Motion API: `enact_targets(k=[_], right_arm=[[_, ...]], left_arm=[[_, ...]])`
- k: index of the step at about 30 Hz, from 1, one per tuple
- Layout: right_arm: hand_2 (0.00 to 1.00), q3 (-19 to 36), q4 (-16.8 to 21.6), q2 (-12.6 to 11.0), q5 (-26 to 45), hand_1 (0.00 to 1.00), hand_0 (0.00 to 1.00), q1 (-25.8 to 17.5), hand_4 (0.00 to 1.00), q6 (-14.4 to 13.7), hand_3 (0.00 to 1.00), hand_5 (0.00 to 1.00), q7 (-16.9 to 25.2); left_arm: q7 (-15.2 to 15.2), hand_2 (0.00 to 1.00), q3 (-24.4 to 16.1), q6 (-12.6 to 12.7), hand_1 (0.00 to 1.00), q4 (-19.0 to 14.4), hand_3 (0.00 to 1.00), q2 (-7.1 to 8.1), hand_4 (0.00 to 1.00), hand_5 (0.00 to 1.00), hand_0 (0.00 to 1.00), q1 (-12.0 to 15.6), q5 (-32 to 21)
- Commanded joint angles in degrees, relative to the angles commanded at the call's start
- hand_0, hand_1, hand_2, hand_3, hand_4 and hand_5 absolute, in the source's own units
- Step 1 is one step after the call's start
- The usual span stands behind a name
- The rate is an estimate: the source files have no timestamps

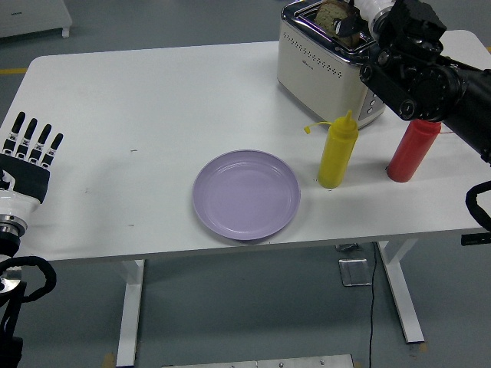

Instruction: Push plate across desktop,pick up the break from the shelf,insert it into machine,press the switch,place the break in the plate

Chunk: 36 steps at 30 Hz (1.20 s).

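— One slice of bread (331, 11) sits in the toaster (330, 61), top edge sticking out of the slot.

— Is the right hand (360, 15) holding it?

— Can't tell; the arm hides its fingers. The left hand (27, 157) hovers open over the table's (138, 100) left edge.

— How will it handle?

— Light, soft, crumbly, I'd guess. Pinch the exposed crust gently, lift straight up, then carry it to the purple plate (245, 195).

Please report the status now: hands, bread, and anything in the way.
Left hand open, hovering over table's left edge. Right hand at the bread in toaster slot; grip unclear. Plate empty. Yellow bottle between toaster and plate; red bottle off to the right.
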Motion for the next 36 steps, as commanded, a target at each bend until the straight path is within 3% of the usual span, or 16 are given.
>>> enact_targets(k=[21, 22, 27, 28, 36], right_arm=[[0.543, 1.49, -2.39, 2.12, 1.41, 0.487, 0.419, 0.22, 0.579, -0.46, 0.676, 0.126, -1.85], [0.493, 1.49, -2.38, 2.22, 1.36, 0.422, 0.364, 0.25, 0.573, -0.45, 0.619, 0.116, -1.77], [0.493, 0.88, -2.22, 2.79, 0.09, 0.422, 0.364, 0.50, 0.573, 0.37, 0.619, 0.116, -1.28], [0.464, 0.68, -2.13, 2.90, -0.40, 0.379, 0.294, 0.57, 0.553, 0.58, 0.541, 0.088, -1.14], [0.453, 0.14, -1.56, 2.66, -4.69, 0.368, 0.264, 1.29, 0.517, 0.58, 0.523, 0.060, -0.81]], left_arm=[[0.01, 0.948, -0.32, -0.01, 0.878, 0.10, 0.834, -0.03, 0.603, 0.998, 0.825, -0.49, 0.19], [0.01, 0.947, -0.34, 0.00, 0.877, 0.10, 0.832, -0.03, 0.603, 0.998, 0.823, -0.50, 0.19], [0.03, 0.947, -0.41, 0.04, 0.877, 0.15, 0.832, -0.02, 0.603, 0.998, 0.823, -0.56, 0.17], [0.03, 0.947, -0.43, 0.05, 0.875, 0.15, 0.829, -0.03, 0.603, 0.998, 0.822, -0.57, 0.17], [0.00, 0.945, -0.55, 0.09, 0.875, 0.18, 0.829, 0.00, 0.603, 0.998, 0.818, -0.58, 0.20]])
